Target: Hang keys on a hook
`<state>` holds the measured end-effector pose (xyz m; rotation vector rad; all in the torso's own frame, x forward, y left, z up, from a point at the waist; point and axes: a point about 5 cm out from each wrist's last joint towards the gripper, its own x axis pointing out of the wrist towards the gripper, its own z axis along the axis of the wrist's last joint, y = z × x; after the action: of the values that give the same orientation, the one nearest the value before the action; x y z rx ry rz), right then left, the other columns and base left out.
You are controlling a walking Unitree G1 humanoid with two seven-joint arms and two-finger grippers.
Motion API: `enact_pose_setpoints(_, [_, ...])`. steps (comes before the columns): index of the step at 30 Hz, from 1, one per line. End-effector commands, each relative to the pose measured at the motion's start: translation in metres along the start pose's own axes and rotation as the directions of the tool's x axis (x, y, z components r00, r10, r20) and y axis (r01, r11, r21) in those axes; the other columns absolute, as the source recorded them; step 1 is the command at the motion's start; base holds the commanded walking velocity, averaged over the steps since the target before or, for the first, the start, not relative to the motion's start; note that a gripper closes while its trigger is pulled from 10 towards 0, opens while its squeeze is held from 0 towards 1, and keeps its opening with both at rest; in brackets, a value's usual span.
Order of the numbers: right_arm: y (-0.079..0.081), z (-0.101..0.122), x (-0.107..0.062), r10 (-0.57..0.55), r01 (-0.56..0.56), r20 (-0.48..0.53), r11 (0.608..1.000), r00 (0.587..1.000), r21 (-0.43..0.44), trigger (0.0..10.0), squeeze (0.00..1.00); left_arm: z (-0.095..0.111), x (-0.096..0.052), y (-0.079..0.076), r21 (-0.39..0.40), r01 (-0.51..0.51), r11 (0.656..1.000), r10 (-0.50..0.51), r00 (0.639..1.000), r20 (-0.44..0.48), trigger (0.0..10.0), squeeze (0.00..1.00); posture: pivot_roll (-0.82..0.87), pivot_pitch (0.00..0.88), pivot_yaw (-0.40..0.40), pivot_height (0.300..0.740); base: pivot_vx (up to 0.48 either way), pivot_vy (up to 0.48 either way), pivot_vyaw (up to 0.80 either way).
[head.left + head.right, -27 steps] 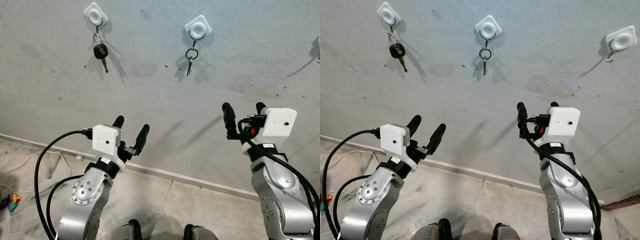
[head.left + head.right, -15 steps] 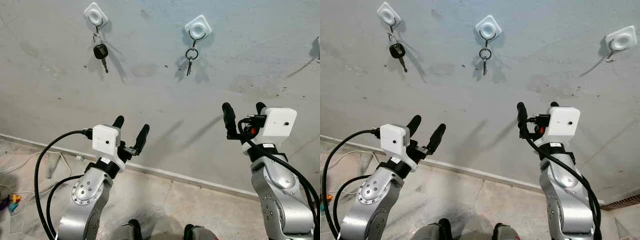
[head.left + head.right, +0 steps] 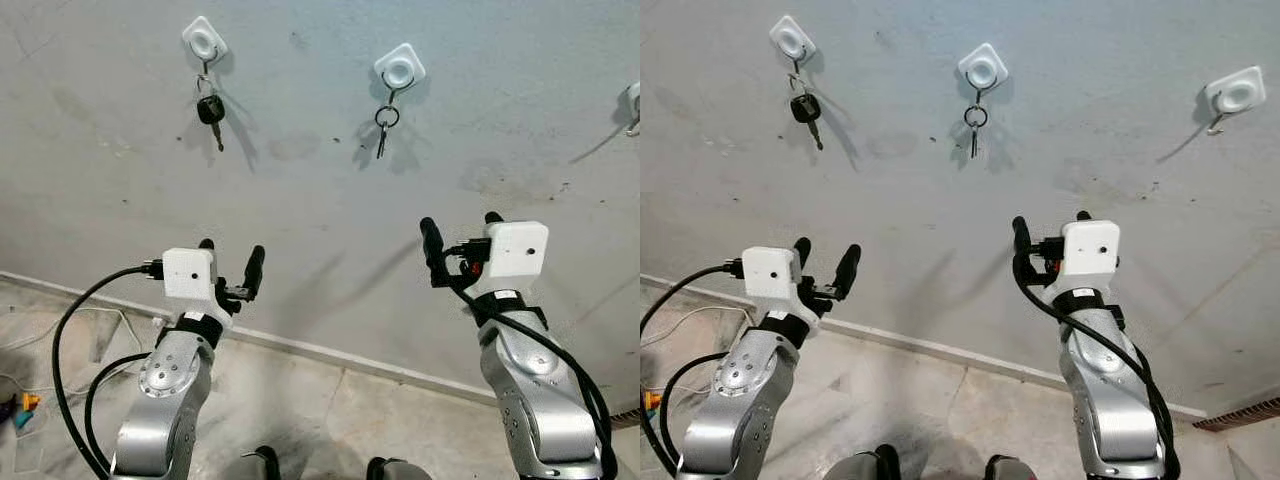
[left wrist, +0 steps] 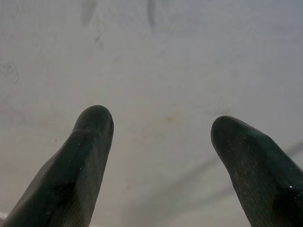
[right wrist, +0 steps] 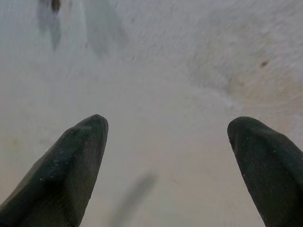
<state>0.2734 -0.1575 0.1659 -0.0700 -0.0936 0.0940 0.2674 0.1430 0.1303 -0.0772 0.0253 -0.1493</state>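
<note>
Fingers [image 4: 90, 156] of both grippers spread, empty, keys [image 3: 381, 128] on hook [image 3: 399, 69] well above.

silver jointed arms [image 3: 165, 390], white boxy wrist cameras [image 3: 515, 247], looping black cables [image 3: 70, 330], long black fingers [image 4: 75, 175].

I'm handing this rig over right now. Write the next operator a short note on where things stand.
Left gripper: jaws open, holding nothing, raised before the wall.
Right gripper: jaws open, holding nothing, raised before the wall.
Black-headed key hangs on the left hook; small key on a ring hangs on the middle hook.
The right hook is bare.
Done: two hung. Left: apparently nothing in hand to hang.
</note>
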Motion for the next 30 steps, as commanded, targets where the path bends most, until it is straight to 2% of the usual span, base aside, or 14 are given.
enact_pose_setpoints(1, [0.0044, 0.0008, -0.0033, 0.029, -0.029, 0.001, 0.999, 1.000, 0.025, 10.0, 0.00, -0.0007, 0.0008, 0.0014, 0.021, -0.017, 1.000, 0.017, 1.000, -0.024, 10.0, 0.00, -0.07, 0.163, 0.034, 0.740, 0.000, 0.000, 0.00])
enact_pose_setpoints(4, [0.0023, 0.0016, -0.0021, 0.008, -0.008, -0.001, 1.000, 1.000, 0.012, 10.0, 0.00, 0.0025, 0.0027, 0.0011, 0.028, 0.002, 1.000, -0.003, 0.999, 0.038, 10.0, 0.00, -0.07, 0.167, 0.034, 0.740, 0.000, 0.000, 0.00])
enact_pose_setpoints(5, [-0.0006, 0.0014, -0.0011, -0.013, 0.013, -0.007, 1.000, 1.000, 0.023, 10.0, 0.00, 0.0001, 0.0023, 0.0009, -0.013, 0.007, 1.000, -0.007, 1.000, 0.015, 10.0, 0.00, -0.07, 0.167, 0.034, 0.740, 0.000, 0.000, -0.73])
enact_pose_setpoints(9, [-0.0041, 0.0025, -0.0003, -0.015, 0.015, -0.007, 1.000, 1.000, 0.022, 10.0, 0.00, 0.0005, 0.0022, 0.0005, -0.039, 0.011, 0.999, -0.010, 1.000, 0.008, 10.0, 0.00, -0.07, 0.168, 0.035, 0.740, 0.000, 0.000, -0.73])
enact_pose_setpoints(24, [-0.0025, 0.0035, 0.0018, -0.004, 0.004, -0.005, 0.999, 1.000, 0.038, 10.0, 0.00, -0.0034, 0.0031, -0.0010, -0.041, 0.020, 0.999, -0.020, 1.000, -0.018, 10.0, 0.00, -0.08, 0.163, 0.030, 0.740, 0.000, 0.000, -0.74])
enact_pose_setpoints(30, [-0.0014, 0.0043, 0.0022, 0.003, -0.003, 0.000, 0.999, 1.000, 0.033, 10.0, 0.00, -0.0039, 0.0035, -0.0001, -0.034, 0.020, 0.999, -0.021, 0.999, -0.024, 10.0, 0.00, -0.07, 0.161, 0.033, 0.740, -0.120, 0.000, 0.00])
